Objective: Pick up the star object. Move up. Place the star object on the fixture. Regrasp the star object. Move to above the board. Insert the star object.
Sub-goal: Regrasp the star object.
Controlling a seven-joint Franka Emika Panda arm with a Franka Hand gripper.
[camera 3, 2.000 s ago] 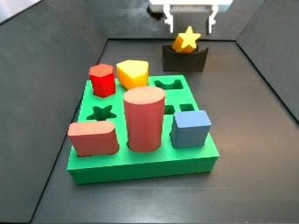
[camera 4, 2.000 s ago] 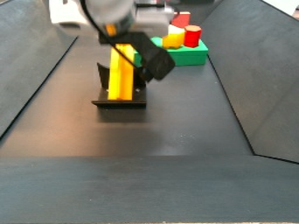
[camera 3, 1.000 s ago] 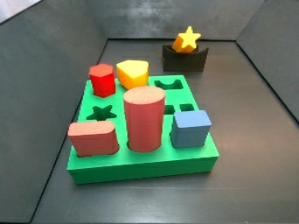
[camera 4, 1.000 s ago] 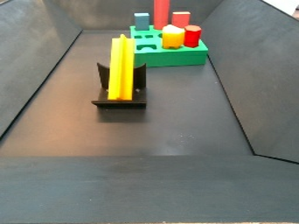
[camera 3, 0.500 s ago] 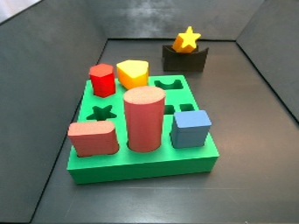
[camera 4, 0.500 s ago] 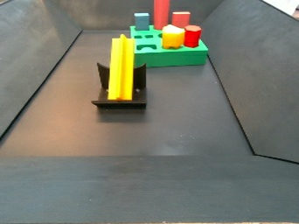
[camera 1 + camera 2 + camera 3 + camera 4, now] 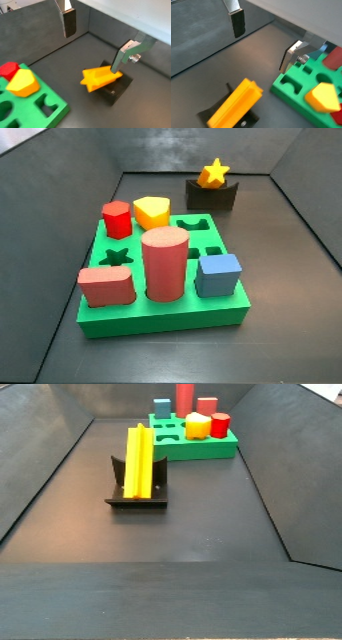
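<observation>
The orange-yellow star object (image 7: 214, 172) lies in the notch of the dark fixture (image 7: 214, 196) at the back of the floor, its star end showing; it appears lengthwise in a side view (image 7: 138, 460) on the fixture (image 7: 136, 499). My gripper (image 7: 92, 52) is open and hangs well above the star object (image 7: 100, 79), with nothing between its fingers; it is out of both side views. In a wrist view the gripper (image 7: 261, 52) sits over bare floor between the star object (image 7: 234, 104) and the green board (image 7: 294, 87). The board (image 7: 160, 318) has an unfilled star hole (image 7: 118, 256).
On the board stand a red hexagonal peg (image 7: 118, 220), a yellow rounded-triangle peg (image 7: 151, 211), a tall red cylinder (image 7: 164, 265), a blue cube (image 7: 219, 275) and a salmon block (image 7: 104, 286). Sloping dark walls (image 7: 301, 218) enclose the floor.
Two seconds ago my gripper stood at the star object on the fixture; it has since risen out of both side views. The star object stays on the fixture.
</observation>
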